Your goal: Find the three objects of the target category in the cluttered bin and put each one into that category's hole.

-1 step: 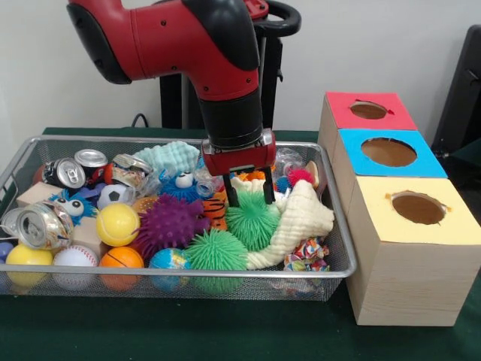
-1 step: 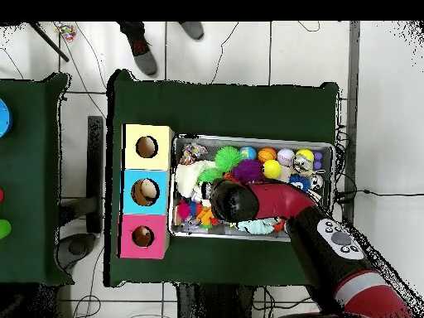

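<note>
Wooden boxes bear no writing; open claw straddles a green spiky ball in the bin.

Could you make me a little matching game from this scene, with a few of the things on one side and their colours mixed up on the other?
Things:
1. spiky ball left of the gripper
2. spiky ball under the gripper
3. middle box top
4. smooth ball beside the crushed can

Colours:
A. blue
B. yellow
C. purple
D. green

Pairs: 1-C, 2-D, 3-A, 4-B
</note>
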Available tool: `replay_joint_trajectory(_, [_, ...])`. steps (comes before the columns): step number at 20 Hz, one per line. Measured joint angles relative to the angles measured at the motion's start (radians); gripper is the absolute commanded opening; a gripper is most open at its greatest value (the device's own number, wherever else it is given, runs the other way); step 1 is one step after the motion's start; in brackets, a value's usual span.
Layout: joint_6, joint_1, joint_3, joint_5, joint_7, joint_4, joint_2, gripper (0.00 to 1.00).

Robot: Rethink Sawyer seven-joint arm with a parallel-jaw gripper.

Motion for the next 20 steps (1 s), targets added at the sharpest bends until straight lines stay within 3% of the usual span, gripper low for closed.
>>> replay_joint_trajectory(20, [0.185, 0.012, 0.031, 0.026, 0.000, -0.105, 0.038, 1.00])
